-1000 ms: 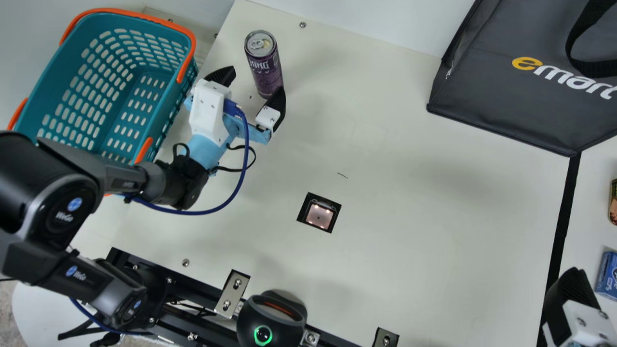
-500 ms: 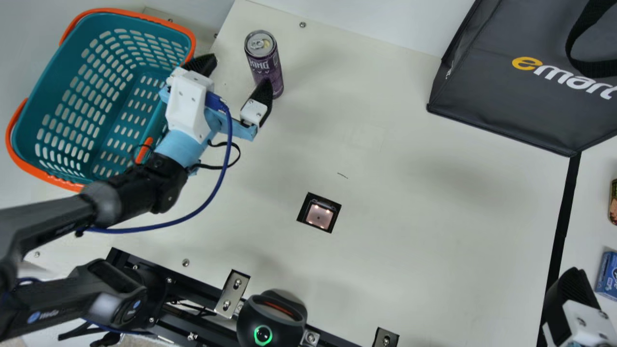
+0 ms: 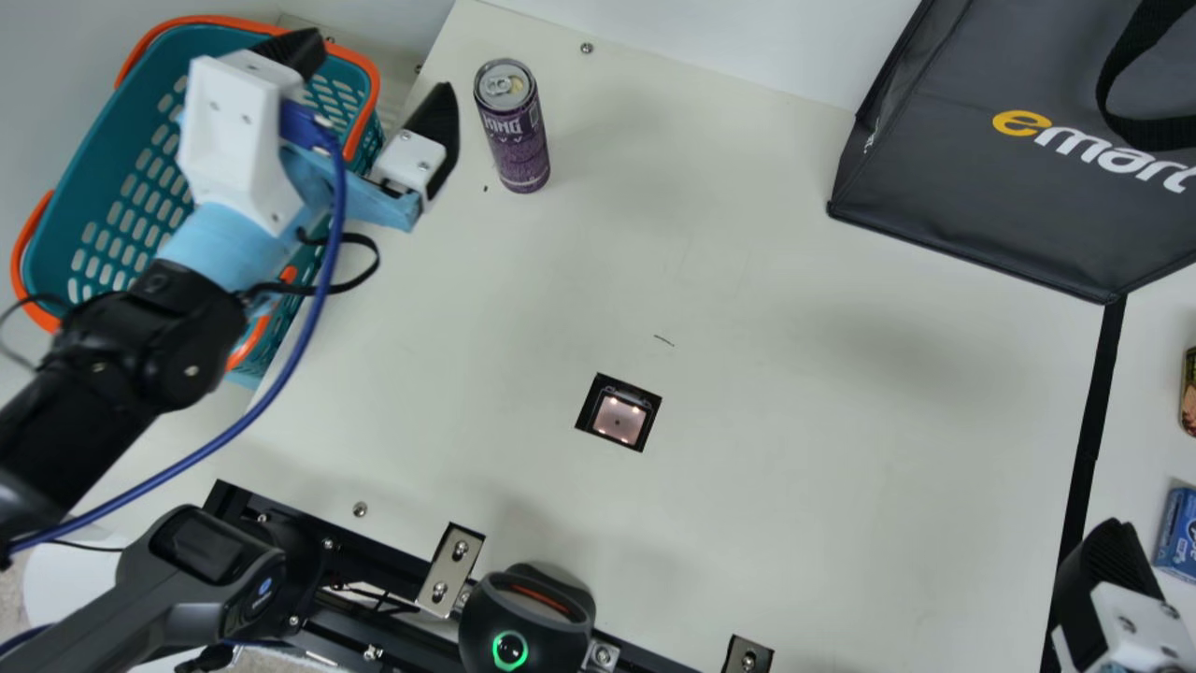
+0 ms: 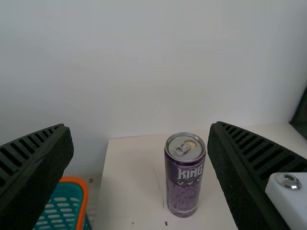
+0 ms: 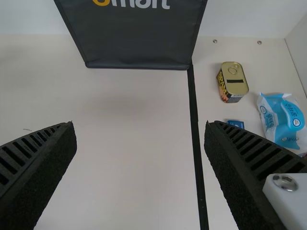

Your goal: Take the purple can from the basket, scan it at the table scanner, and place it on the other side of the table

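Slim, silver-topped purple can (image 3: 516, 145)

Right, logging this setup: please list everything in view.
Purple can: 1, purple, upright by basket
Basket: 1, teal-and-orange, upper left
Table: 1, cream, centre
Scanner: 1, black-framed, in tabletop
Bag: 1, dark-grey, upper right
Strip: 1, black, right of scanner
Tin: 1, gold-lidded, past strip
Box: 1, blue, past strip
Packet: 1, blue-white, past strip
Device: 1, black, near edge
Left arm: 1, black, lower left
Left gripper: 1, black-and-white, by basket
Right gripper: 1, black-and-white, lower right
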`<state>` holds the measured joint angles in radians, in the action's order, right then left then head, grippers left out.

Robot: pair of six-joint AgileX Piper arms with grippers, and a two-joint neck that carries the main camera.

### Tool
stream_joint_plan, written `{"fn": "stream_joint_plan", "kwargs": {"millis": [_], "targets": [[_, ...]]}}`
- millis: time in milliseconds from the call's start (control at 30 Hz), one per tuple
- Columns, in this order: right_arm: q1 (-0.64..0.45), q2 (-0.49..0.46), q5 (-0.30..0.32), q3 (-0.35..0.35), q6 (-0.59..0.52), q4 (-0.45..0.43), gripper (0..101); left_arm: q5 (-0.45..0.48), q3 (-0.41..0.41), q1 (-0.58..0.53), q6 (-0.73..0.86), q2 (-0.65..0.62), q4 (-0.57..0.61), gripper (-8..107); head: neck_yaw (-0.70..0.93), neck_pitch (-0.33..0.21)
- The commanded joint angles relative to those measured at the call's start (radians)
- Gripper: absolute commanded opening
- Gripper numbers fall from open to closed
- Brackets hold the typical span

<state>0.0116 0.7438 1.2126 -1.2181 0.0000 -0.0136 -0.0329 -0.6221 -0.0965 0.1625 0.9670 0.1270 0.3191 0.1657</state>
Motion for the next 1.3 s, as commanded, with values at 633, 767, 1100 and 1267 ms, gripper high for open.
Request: {"fn": "stream_joint_plan", "kwargs": {"millis": [633,767,1100,1267], "targets": [[0.0,0.0,0.0,0.0,0.0,0.0,95,0.902,-0.226,0.052,-0.123,-0.376,-0.02,90,0.002,-0.027],[0.0,0.0,0.0,0.0,0.0,0.0,95,0.893,-0.24,0.057,-0.124,-0.398,-0.019,90,0.002,-0.027],[0.0,0.0,0.0,0.0,0.0,0.0,95,0.943,-0.241,0.057,-0.124,-0.409,-0.019,90,-0.114,-0.027],[0.0,0.0,0.0,0.0,0.0,0.0,95,0.943,-0.241,0.057,-0.124,-0.409,-0.019,90,-0.231,-0.027]]}}
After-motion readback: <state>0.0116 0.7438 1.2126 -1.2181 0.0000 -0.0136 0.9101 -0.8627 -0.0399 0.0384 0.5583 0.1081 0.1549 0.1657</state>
